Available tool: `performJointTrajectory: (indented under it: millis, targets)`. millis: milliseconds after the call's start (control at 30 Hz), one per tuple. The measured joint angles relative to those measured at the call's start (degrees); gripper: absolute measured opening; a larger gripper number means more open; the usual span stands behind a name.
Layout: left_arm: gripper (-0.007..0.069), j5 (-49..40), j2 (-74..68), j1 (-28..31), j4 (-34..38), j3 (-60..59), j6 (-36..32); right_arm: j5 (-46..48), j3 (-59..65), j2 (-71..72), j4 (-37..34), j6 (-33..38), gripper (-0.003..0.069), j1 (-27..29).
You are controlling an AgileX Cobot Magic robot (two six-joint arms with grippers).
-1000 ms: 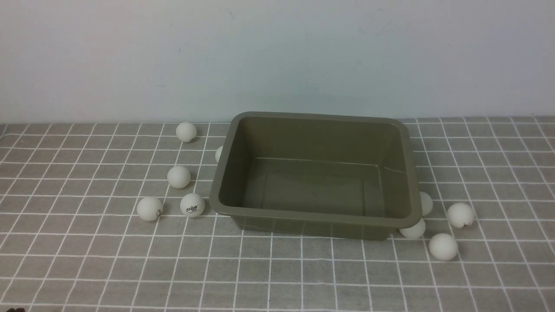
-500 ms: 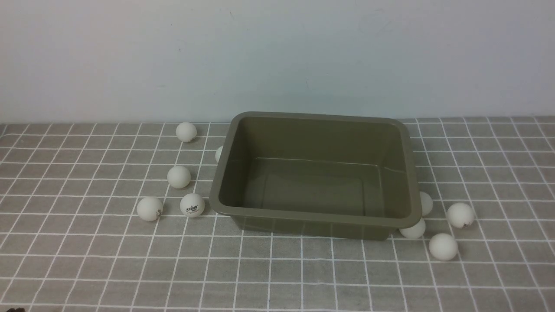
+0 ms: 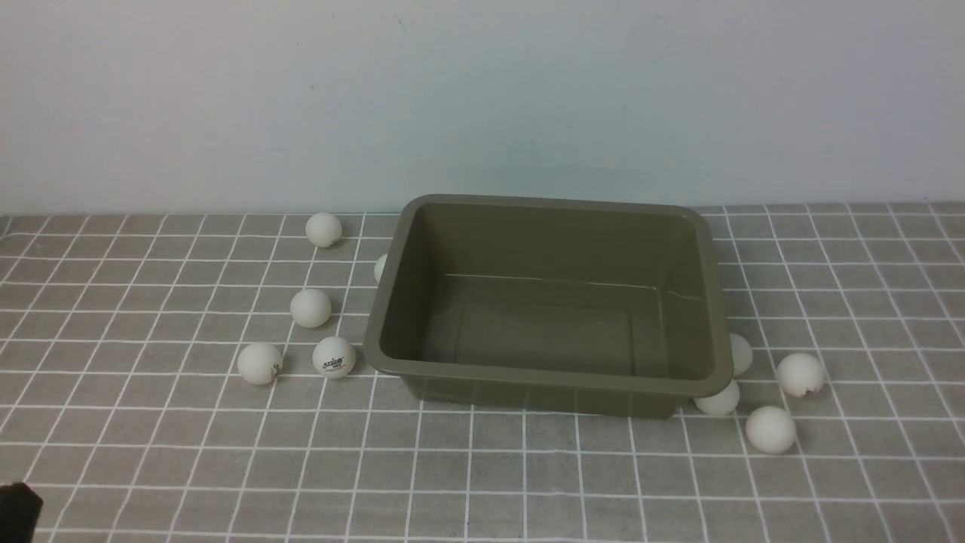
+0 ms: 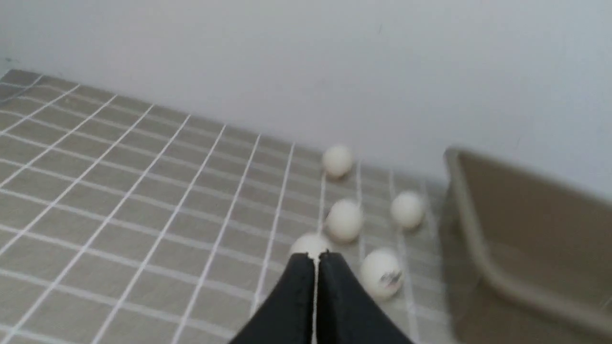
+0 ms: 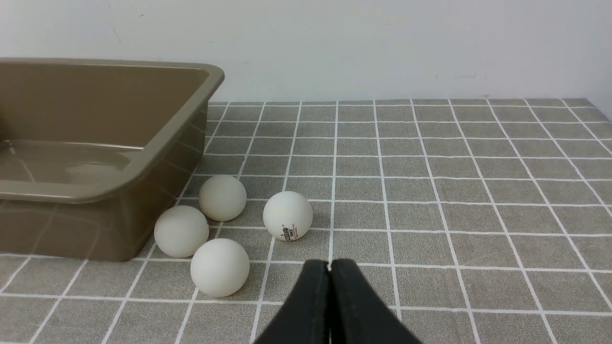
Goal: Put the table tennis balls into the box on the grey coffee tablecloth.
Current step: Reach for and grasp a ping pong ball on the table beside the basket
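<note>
table tennis ball (image 5: 287, 215), red-and-dark logo (image 5: 287, 233), illegible

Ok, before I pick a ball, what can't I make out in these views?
- Front view: one white table tennis ball is half hidden behind the left wall of the olive-green plastic tub.
- Left wrist view: blurred, ball print unreadable; the shut left gripper covers part of the nearest ball.
- Front view: right gripper out of frame.

A plain matte wall (image 3: 482, 98) of pale grey-white with a faint bluish cast fills the whole background, its surface marked by a few small dark specks and faint scuffs, its lower edge running level, lit softly and evenly throughout.
</note>
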State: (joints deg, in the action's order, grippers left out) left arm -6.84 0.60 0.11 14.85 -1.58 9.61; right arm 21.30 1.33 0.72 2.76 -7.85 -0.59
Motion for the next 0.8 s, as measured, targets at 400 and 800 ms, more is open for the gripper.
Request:
performJointTrajectory:
  millis: [400, 800]
  targets:
    - [-0.0005, 22.3, 0.0, 0.0, 21.9, 1.3, 4.6, -20.3, 0.3, 0.0, -22.3, -11.8, -0.0015, -0.1]
    - [-0.0005, -27.1, -30.7, 0.0, 3.8, 36.4, -3.2, -12.3, -11.5, -2.9, -21.0, -14.1, -0.0015, -1.7]
